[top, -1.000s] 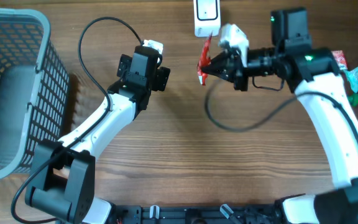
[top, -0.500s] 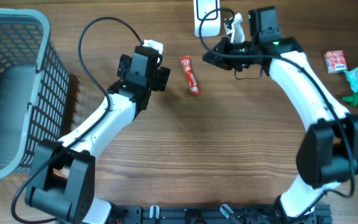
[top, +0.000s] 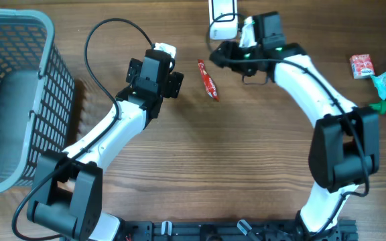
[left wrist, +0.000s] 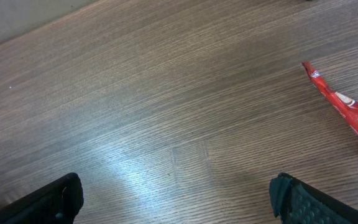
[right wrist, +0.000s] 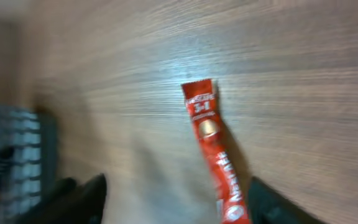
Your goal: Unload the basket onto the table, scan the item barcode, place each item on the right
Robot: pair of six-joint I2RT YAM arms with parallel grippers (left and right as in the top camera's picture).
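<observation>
bright, even light from above, shadows soft. pale glare on the counter in both wrist views. right wrist view motion-blurred, left edge smeared.

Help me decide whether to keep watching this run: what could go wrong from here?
1. The sachet lies flat on the table, in neither claw. Thin and flat, it may be hard to pinch.
2. The open right claw hangs close to the scanner and could knock it.
3. The open left claw is also beside the sachet, so both arms reaching for it could collide.
</observation>
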